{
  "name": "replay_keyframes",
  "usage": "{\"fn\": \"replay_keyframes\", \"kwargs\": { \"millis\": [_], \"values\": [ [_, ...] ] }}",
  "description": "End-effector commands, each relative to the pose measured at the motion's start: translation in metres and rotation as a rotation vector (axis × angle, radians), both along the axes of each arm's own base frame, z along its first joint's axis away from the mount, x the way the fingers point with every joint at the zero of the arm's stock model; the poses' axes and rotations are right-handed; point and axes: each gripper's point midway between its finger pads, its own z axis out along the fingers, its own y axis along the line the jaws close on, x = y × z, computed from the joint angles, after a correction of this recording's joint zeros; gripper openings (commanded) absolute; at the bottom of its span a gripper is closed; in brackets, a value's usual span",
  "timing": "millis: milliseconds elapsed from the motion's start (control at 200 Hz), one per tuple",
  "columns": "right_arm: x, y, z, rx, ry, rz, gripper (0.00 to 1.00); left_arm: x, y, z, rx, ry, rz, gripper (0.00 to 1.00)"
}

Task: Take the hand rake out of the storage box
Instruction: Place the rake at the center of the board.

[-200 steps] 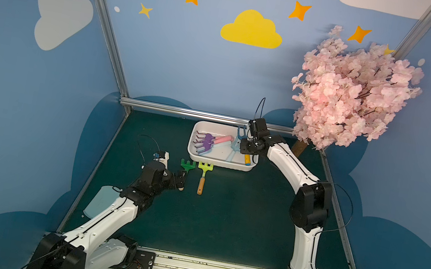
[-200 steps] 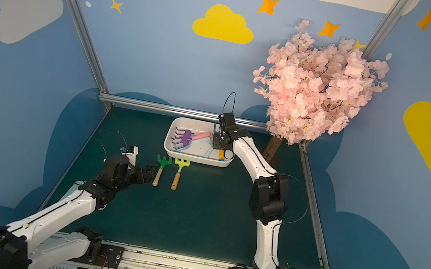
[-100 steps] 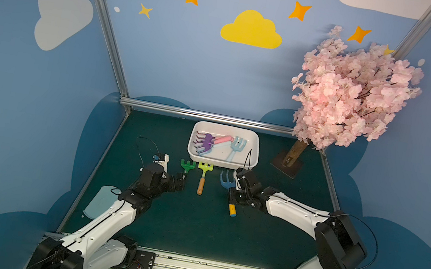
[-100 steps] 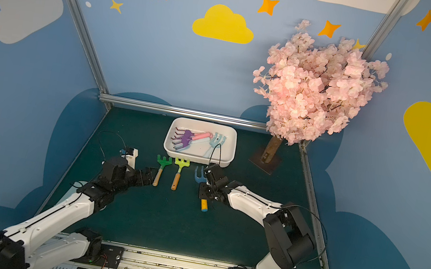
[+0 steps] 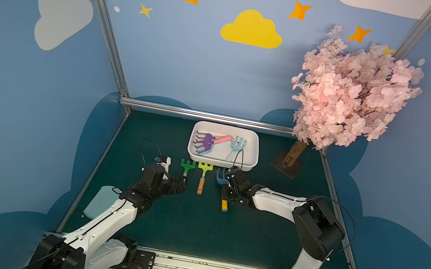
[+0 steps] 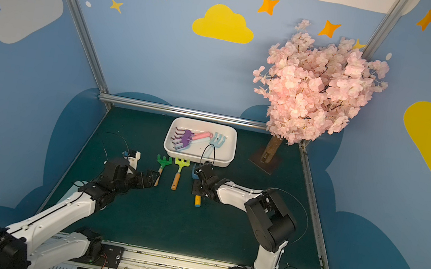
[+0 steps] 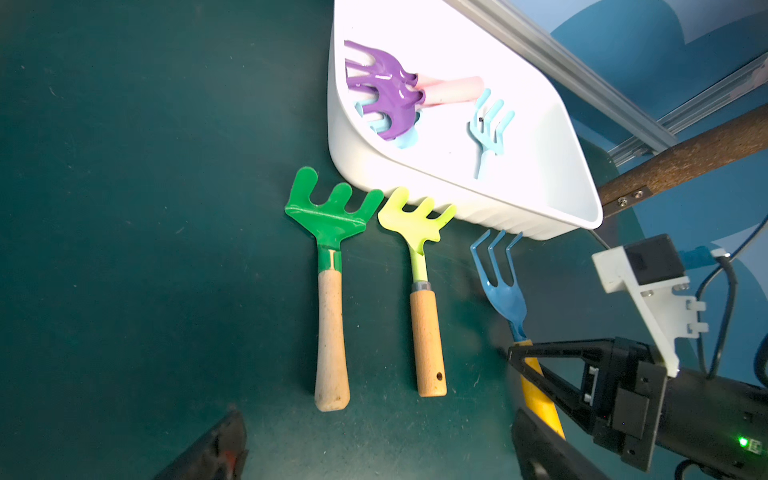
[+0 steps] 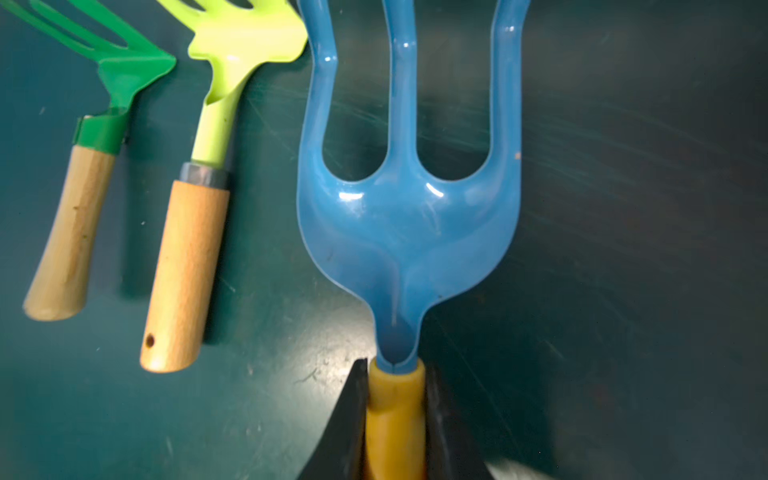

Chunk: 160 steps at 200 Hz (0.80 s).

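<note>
The blue rake [image 8: 407, 232] had a glossy, smooth plastic head and a smooth yellow handle. The green rake [image 7: 330, 332] and the lime rake [image 7: 426, 340] had shiny painted heads on matt wooden handles. The storage box [image 7: 490, 216] was glossy white plastic. The surface [image 7: 145, 208] looked matt and scuffed.

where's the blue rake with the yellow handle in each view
In a top view: blue rake just in front of the storage box.
In a top view: blue rake, same spot.
Left wrist: blue rake near the box's corner.
Right wrist: blue rake fills the middle.
Shared landmark: lime rake right beside it.
</note>
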Motion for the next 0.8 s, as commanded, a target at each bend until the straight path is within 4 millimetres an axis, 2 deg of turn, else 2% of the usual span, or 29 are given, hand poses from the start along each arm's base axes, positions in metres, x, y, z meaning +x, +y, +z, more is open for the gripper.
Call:
{"fn": "replay_keyframes", "kwargs": {
  "millis": [0, 40, 140, 466, 566, 661, 746, 796],
  "values": [
    [0.010, -0.006, 0.000, -0.056, -0.026, -0.055, 0.01, 0.000, -0.003, -0.003, -0.012, 0.023, -0.009, 1.00],
    [0.012, -0.005, -0.001, -0.066, -0.025, -0.054, 0.07, 0.000, -0.002, -0.004, -0.009, 0.025, -0.006, 1.00],
    [0.014, 0.001, -0.003, -0.073, -0.017, -0.036, 0.10, 0.000, -0.001, -0.005, -0.004, 0.029, -0.002, 1.00],
    [0.020, 0.012, -0.013, -0.100, 0.033, -0.041, 0.11, -0.002, 0.003, -0.013, 0.022, 0.060, 0.009, 1.00],
    [0.021, 0.006, -0.013, -0.131, 0.033, -0.063, 0.25, -0.002, 0.003, -0.013, 0.024, 0.058, 0.007, 1.00],
    [0.021, 0.007, -0.010, -0.116, 0.028, -0.061, 0.30, -0.002, 0.004, -0.012, 0.030, 0.052, 0.006, 1.00],
    [0.021, 0.013, -0.004, -0.086, 0.033, -0.045, 0.39, -0.002, 0.005, -0.013, 0.036, 0.052, 0.009, 1.00],
    [0.019, 0.017, 0.001, -0.067, 0.035, -0.031, 0.39, -0.003, 0.005, -0.013, 0.042, 0.058, 0.006, 1.00]
  ]
}}
